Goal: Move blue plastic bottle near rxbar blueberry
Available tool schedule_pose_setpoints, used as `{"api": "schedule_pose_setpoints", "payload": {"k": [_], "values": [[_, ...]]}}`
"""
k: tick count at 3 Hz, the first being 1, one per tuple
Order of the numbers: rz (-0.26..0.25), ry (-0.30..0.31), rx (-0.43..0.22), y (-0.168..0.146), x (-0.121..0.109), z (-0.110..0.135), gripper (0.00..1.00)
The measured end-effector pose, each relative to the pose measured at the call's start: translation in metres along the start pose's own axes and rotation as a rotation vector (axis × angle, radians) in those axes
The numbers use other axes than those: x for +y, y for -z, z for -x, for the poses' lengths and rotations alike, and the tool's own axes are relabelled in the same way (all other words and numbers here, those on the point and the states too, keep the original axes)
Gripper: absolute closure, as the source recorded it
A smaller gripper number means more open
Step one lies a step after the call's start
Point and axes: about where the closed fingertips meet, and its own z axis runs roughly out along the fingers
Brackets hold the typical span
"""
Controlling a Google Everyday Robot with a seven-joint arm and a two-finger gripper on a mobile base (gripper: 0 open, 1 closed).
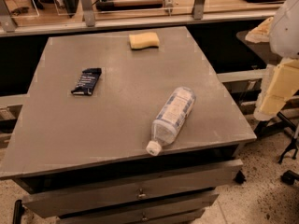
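Hand (275, 94): parked off the right side of the surface (70, 134), to the right of the blue plastic bottle (174, 115) and apart from it. It is spread open. It carries nothing of the task, since the bottle lies free on the surface. Read: reach not yet begun.

Blue plastic bottle: on its side, not upright, so it rests stable on its long flank. White cap (153, 148) points toward the near edge and sits just beside it, with the body running back and to the right from there. Lying this way it may roll if nudged across its length. A grasp across the middle of the body looks the safer choice. Being so close to the edge is the main risk.

Rxbar blueberry (86, 81): flat on the surface, well apart from the bottle, to its left and farther back. Dark wrapper, long axis roughly front to back. This is the target. The bottle has bare surface to cross to get there.

Yellow sponge (144, 40): farther back from the bottle, near the far edge. It is off the likely path and no part of the job.

Drawers (140, 192): below the bottle's cap end, under the surface.

Progress, as judged: none so far.
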Motion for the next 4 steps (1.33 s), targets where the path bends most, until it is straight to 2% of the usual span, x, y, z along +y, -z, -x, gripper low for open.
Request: {"api": "schedule_pose_setpoints", "payload": {"k": [1,2,3,4], "values": [[0.000,0.000,0.000,0.000,0.000,0.000,0.00],[0.014,0.111,-0.004,-0.014,-0.020,0.016,0.00],[0.081,0.341,0.020,-0.058,-0.038,0.043,0.00],[0.136,0.547,0.033,-0.094,-0.039,0.062,0.00]]}}
